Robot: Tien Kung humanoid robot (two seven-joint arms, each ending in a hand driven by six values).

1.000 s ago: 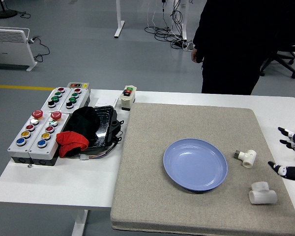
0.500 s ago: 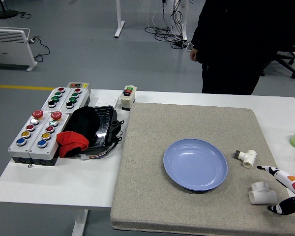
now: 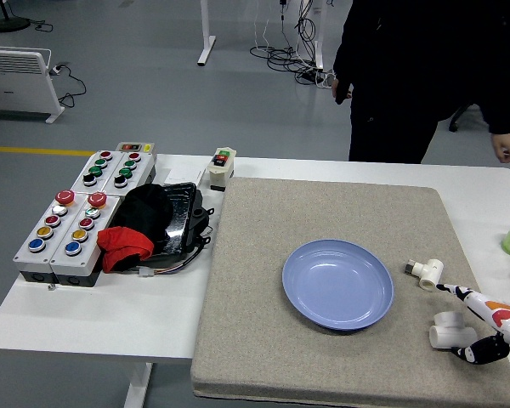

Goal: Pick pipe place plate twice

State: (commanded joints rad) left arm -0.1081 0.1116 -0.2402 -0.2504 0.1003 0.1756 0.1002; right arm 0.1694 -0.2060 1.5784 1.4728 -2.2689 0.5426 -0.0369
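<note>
White and orange, the right hand (image 3: 478, 327) reaches in low from the lower right corner over the grey felt mat (image 3: 263, 331). Its fingers are spread: one long finger points left and up toward the small pipe tee (image 3: 426, 273), while a dark-tipped thumb curls below, against the near side of the larger pipe fitting (image 3: 448, 331). That fitting sits between finger and thumb, touched but not clearly gripped, and it lies on the mat just right of the blue plate (image 3: 337, 284). The small tee lies a little farther back, near the plate's right rim, apart from the hand. Nothing lies in the plate. The left hand is out of view.

Half a second ago the hand was farther right and the thumb hung clear of the fitting; now the thumb has closed in to touch it, and the fitting has shifted slightly. A second ago the hand was only at the right edge, well away from both pipes.

At the far side a person in dark clothes (image 3: 425, 68) stands, one hand (image 3: 507, 146) now hanging into view at the upper right. Button boxes (image 3: 72, 223) and a black tray with red and black cloth (image 3: 149, 225) sit on the white table (image 3: 110, 314) at left.
</note>
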